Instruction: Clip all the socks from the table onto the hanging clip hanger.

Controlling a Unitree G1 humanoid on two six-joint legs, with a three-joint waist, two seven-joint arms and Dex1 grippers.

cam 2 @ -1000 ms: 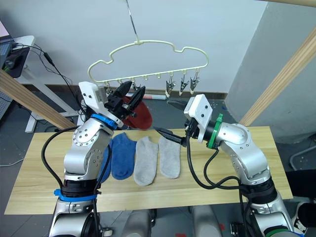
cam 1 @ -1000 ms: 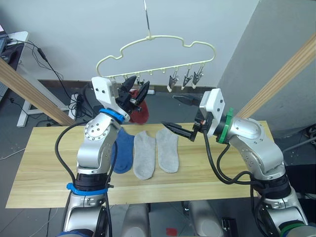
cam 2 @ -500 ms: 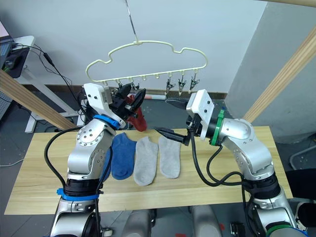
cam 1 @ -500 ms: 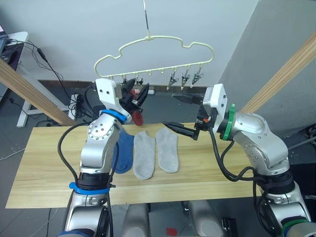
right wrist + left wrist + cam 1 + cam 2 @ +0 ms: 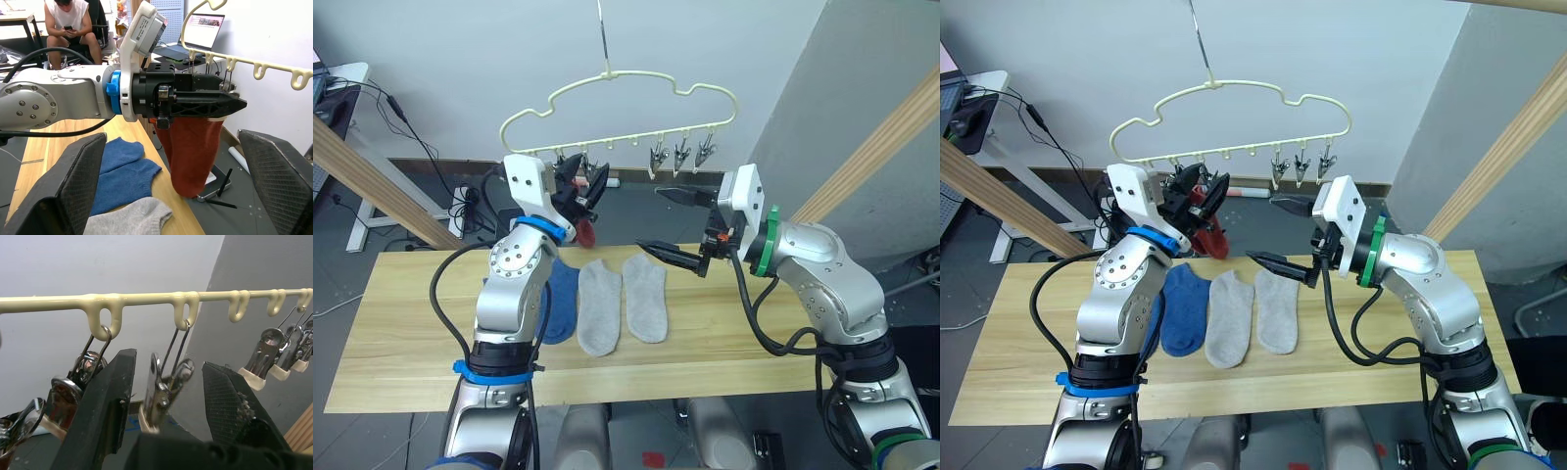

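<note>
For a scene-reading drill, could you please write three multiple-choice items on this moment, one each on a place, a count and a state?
1. Where does the rust-red sock hang?
A. flat on the table
B. under the clip hanger, beside the left gripper
C. in the right gripper

2. How many light grey socks lie on the table?
A. two
B. none
C. four

3. How is the right gripper?
A. shut on a blue sock
B. shut on a clip
C. open, holding nothing

Key: 1 B, the right wrist view shows it hanging there; 2 A, they lie side by side; 3 C, its fingers are spread wide apart.
</note>
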